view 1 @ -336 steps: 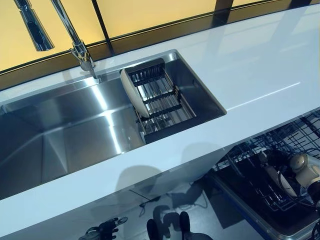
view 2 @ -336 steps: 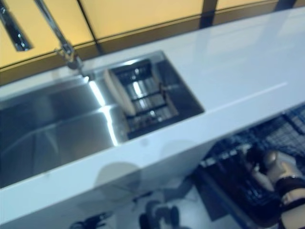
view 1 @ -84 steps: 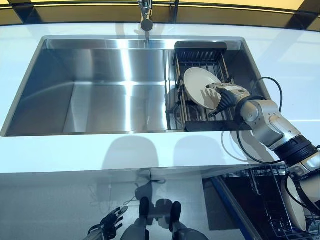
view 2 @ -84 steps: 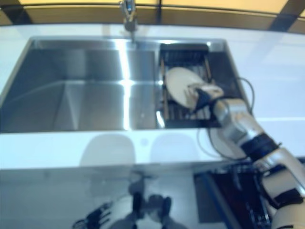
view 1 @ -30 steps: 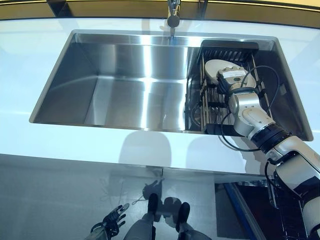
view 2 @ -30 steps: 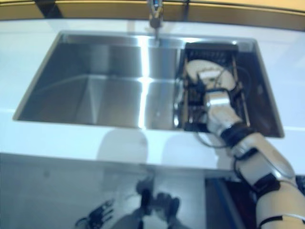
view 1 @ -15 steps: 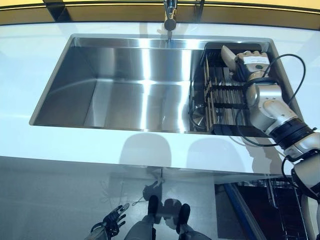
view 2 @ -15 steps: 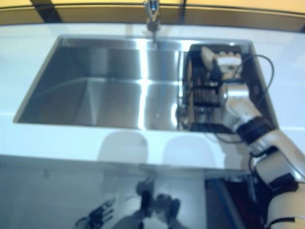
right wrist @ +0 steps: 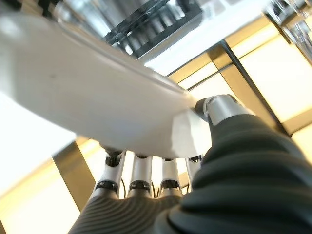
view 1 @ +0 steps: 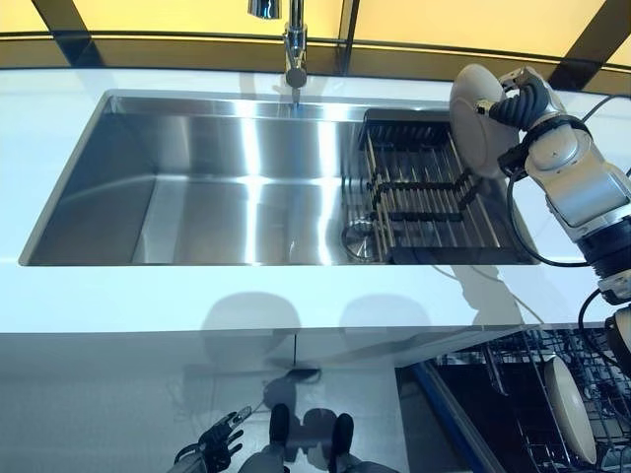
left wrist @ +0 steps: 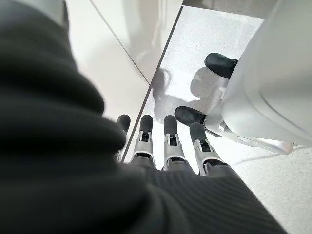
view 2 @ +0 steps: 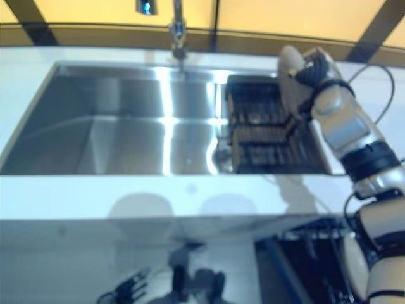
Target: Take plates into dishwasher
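Observation:
A white plate [view 1: 476,118] hangs on edge in the air above the right end of the sink, over the black dish rack [view 1: 419,197]. My right hand [view 1: 527,99] is shut on it: in the right wrist view the thumb [right wrist: 219,109] presses one face of the plate [right wrist: 97,97] and the fingers [right wrist: 141,175] lie behind the other. The rack holds no other plate. My left hand [view 1: 212,448] hangs low by the floor, its fingers [left wrist: 168,141] straight and holding nothing.
The steel sink [view 1: 197,187] lies left of the rack, with a faucet [view 1: 293,49] at its far edge. White counter surrounds it. At lower right the dishwasher's wire rack [view 1: 523,389] stands pulled out, one plate [view 1: 570,409] upright in it.
My right hand has lifted the plate up out of the dish rack and carried it to the right. The camera has also shifted. The left hand stays hanging.

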Robot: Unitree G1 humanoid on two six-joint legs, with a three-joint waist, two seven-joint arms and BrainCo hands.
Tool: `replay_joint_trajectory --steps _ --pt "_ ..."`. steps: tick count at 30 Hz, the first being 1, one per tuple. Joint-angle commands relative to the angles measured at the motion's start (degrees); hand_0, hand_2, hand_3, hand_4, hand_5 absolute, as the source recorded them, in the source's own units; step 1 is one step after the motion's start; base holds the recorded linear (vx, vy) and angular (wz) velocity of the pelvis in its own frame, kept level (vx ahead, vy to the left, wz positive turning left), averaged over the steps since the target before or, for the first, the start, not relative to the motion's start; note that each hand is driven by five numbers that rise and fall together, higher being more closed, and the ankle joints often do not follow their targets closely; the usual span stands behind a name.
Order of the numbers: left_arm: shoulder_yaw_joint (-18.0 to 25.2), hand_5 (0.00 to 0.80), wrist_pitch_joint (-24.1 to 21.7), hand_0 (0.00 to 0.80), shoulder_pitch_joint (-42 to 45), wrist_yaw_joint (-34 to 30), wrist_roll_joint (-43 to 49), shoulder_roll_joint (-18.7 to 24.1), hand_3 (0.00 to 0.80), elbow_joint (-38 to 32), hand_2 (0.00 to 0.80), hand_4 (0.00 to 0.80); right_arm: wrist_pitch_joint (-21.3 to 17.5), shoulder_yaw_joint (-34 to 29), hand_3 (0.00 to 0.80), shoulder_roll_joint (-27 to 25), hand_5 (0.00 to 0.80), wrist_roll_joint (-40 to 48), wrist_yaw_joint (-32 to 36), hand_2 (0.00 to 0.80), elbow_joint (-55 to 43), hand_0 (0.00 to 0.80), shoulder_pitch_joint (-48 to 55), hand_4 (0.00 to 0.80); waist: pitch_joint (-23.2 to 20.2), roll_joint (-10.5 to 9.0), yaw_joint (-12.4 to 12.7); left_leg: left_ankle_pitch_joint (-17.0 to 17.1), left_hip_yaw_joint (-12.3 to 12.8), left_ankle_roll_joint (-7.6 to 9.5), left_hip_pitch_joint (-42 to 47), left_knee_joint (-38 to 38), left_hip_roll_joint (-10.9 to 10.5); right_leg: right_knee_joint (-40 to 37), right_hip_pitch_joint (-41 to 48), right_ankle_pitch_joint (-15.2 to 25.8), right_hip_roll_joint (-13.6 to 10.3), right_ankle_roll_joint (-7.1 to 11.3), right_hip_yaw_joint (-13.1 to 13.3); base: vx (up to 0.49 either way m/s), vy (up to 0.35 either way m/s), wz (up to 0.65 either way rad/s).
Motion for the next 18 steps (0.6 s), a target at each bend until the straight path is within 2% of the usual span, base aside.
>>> replay_joint_trajectory --steps 1,4,8,18 --pt "-0.5 0.000 -0.7 0.000 -0.5 -1.4 2.3 0.8 0.000 3.5 0.000 0.000 -5.0 -3.8 0.800 1.0 0.800 7.0 -2.8 0.800 2.4 0.800 -2.6 0.800 -3.2 -1.14 0.2 -7.3 1.6 1.03 3.3 -0.1 -0.6 0.0 2.6 -3.4 -1.4 2.93 0.1 0.028 -0.007 -0.09" --pt "-0.6 0.000 -0.8 0.000 -0.3 -1.7 2.6 0.8 0.000 4.2 0.000 0.000 -5.7 -6.2 0.800 2.3 0.800 11.1 -2.2 0.800 3.8 0.800 -1.4 0.800 -3.6 -1.19 -0.1 -7.6 1.9 0.98 4.1 -0.1 -0.5 0.0 3.2 -3.5 -1.2 2.79 0.8 0.026 -0.011 -0.08" --pt "-0.4 0.000 -0.9 0.000 -0.2 -1.7 3.5 0.8 0.000 4.7 0.000 0.000 -4.9 -6.7 0.800 1.9 0.800 9.8 -0.2 0.800 5.3 0.800 -0.6 0.800 -4.1 -1.46 -0.5 -7.9 2.5 0.93 4.7 -0.1 -0.2 0.0 3.5 -3.5 -1.0 2.84 1.5 0.022 -0.019 -0.07" --pt "-0.6 0.000 -0.7 0.000 0.7 -3.2 6.0 1.9 0.000 5.4 0.000 0.000 -3.8 -2.7 0.800 -6.0 0.800 8.1 3.9 0.800 12.1 0.800 -2.1 0.800 -5.7 -2.22 -2.4 -9.0 5.3 0.80 7.2 -0.1 0.9 0.0 4.3 -3.3 -0.3 3.31 4.5 0.023 -0.026 -0.19"
